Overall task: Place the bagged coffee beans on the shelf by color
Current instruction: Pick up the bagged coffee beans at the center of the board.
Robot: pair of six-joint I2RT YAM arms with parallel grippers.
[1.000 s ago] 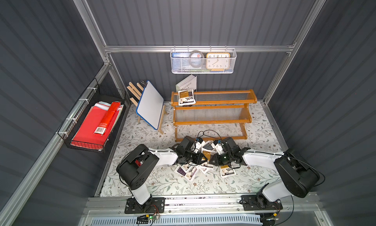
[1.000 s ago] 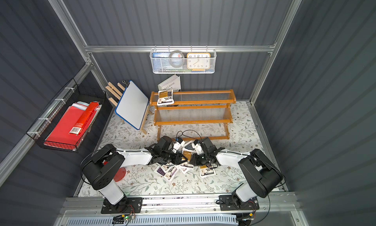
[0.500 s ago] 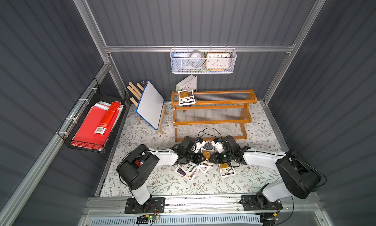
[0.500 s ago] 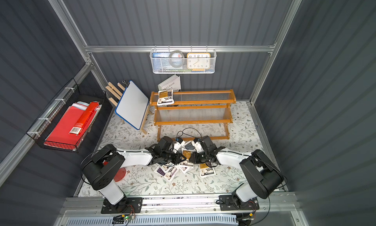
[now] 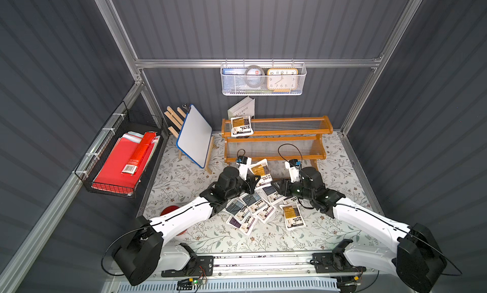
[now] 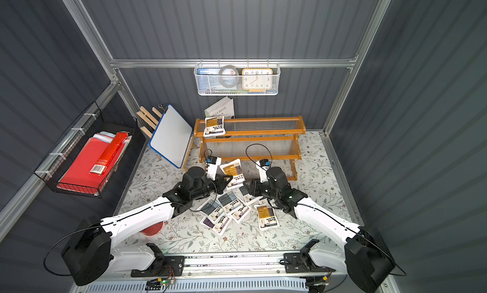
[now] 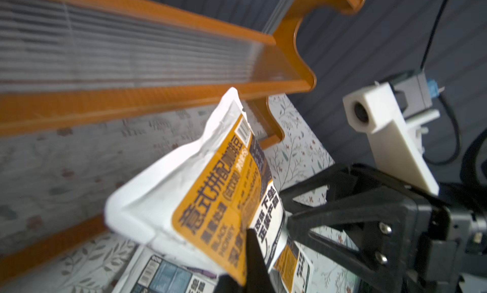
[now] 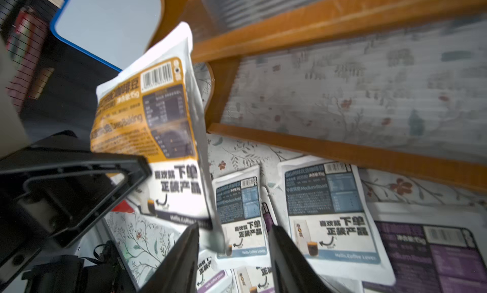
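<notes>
My left gripper (image 5: 257,179) is shut on the lower edge of a yellow-label pouch (image 5: 261,171) of the bagged coffee beans, held up in front of the shelf's (image 5: 276,132) lowest tier. The left wrist view shows its finger (image 7: 253,252) pressed on that pouch (image 7: 210,183). My right gripper (image 8: 234,228) is open, and the pouch's (image 8: 158,136) bottom corner hangs loose between its fingers. Another yellow pouch (image 5: 241,125) lies at the left end of the top tier. A third yellow pouch (image 5: 293,215) lies on the mat beside a pile of blue-grey and purple pouches (image 5: 253,204).
A whiteboard on an easel (image 5: 195,136) stands left of the shelf, and a white book (image 5: 241,108) leans behind it. A black wire basket with red folders (image 5: 123,160) hangs on the left wall. A white mesh basket with a clock (image 5: 263,79) hangs above.
My left gripper's jaws have closed on the yellow pouch. My right gripper's jaws have opened off it. Both arms stay close together over the pile.
</notes>
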